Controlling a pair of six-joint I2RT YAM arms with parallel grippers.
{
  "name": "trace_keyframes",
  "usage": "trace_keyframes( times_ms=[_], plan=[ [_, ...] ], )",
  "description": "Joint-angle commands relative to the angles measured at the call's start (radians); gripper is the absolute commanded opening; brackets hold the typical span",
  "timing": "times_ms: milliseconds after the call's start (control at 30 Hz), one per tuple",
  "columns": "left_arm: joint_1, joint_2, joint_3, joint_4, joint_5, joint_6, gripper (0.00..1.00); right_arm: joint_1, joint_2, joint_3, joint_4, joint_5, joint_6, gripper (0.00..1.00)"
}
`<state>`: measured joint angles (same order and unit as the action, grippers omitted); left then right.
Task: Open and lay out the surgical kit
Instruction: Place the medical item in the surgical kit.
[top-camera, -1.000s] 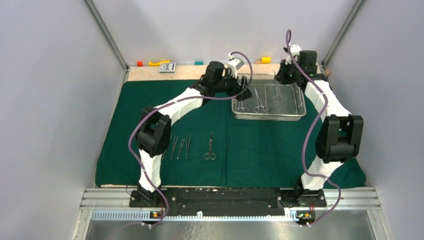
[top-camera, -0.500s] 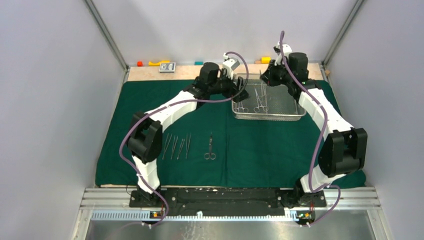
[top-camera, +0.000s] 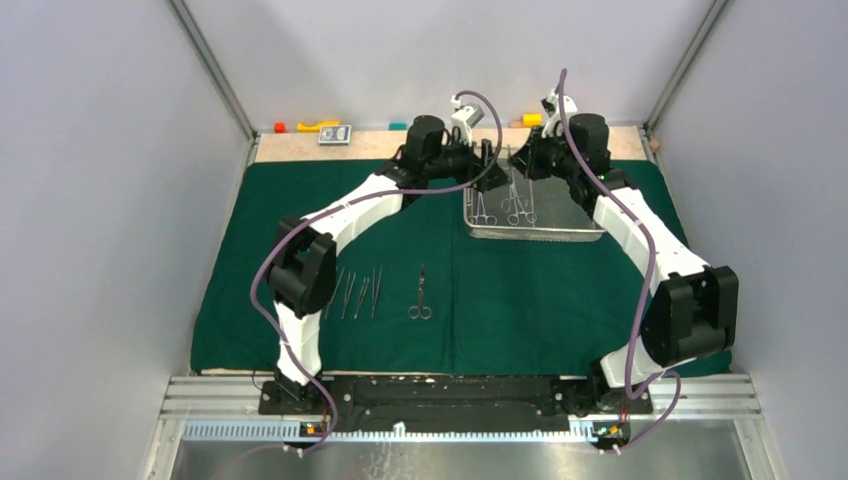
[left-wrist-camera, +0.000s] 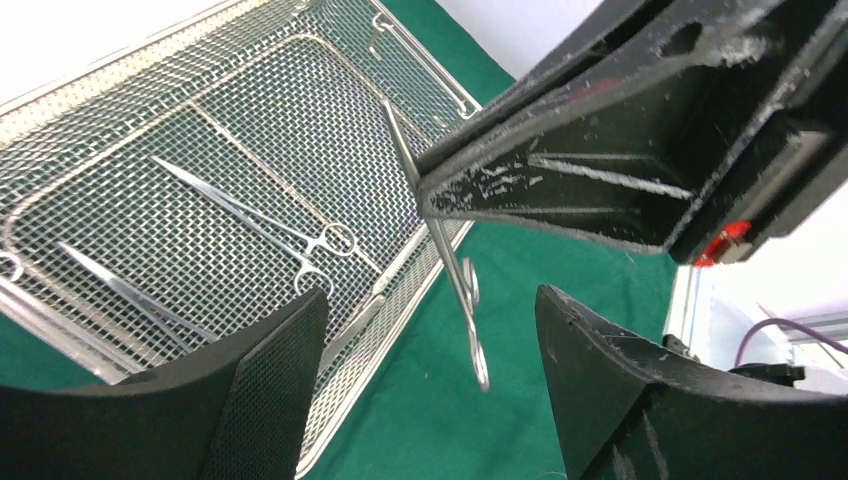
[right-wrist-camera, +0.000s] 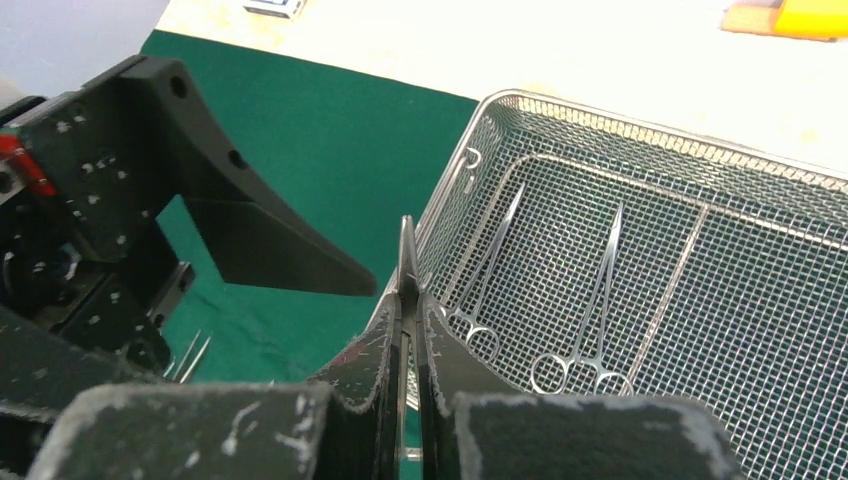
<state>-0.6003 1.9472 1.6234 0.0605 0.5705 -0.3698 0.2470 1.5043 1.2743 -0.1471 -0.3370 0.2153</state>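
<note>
Several slim steel instruments lie lower left on the matte green cloth, long axes up-frame. Upper centre, the left end effector gapes just short of a ring-handled clamp hanging rings-down, pinched by the closed right end effector near the wire-mesh tray rim.

Clamp in right end effector

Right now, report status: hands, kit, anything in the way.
Right hand shut on ring-handled clamp at left end of tray. Left hand open, facing it. Two clamps in tray, other instruments laid on cloth. Nothing blocking.
</note>
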Motion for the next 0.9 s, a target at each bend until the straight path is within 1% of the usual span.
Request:
trace_keyframes(
  times_ms=[0, 167, 433, 667, 867],
  plan=[
    [-0.004, 0.067, 0.091, 0.044, 0.073, -0.097, 0.80, 0.010, -0.046, -0.011, 0.060, 0.003, 0.036, 0.00],
    [-0.004, 0.109, 0.120, 0.047, 0.084, -0.119, 0.78, 0.010, -0.048, -0.014, 0.065, 0.000, 0.046, 0.00],
    [-0.011, 0.162, 0.169, 0.061, 0.116, -0.155, 0.66, 0.012, -0.041, -0.019, 0.073, 0.004, 0.056, 0.00],
    [-0.021, 0.192, 0.194, 0.084, 0.153, -0.197, 0.42, 0.014, -0.045, -0.021, 0.074, 0.016, 0.054, 0.00],
    [-0.023, 0.181, 0.169, 0.093, 0.168, -0.200, 0.20, 0.014, -0.055, -0.025, 0.074, 0.021, 0.043, 0.00]
  ],
)
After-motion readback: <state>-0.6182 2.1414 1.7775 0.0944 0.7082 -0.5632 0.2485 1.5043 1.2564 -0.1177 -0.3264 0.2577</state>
